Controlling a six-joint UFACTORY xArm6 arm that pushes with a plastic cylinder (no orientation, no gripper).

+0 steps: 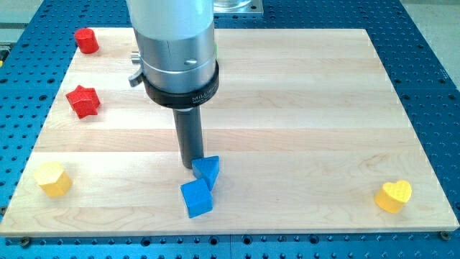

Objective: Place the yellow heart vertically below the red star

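Observation:
The yellow heart [394, 195] lies near the board's bottom right corner. The red star [83, 101] lies near the left edge, in the upper half. My tip [191, 165] is near the bottom middle of the board, touching the upper left of a blue triangular block [207, 171]. The tip is far left of the heart and right of and below the star.
A blue cube [196, 198] lies just below the blue triangular block, touching it. A yellow hexagonal block [54, 178] sits at the bottom left, below the red star. A red block [87, 40] sits at the top left corner. The wooden board [302, 108] lies on a blue table.

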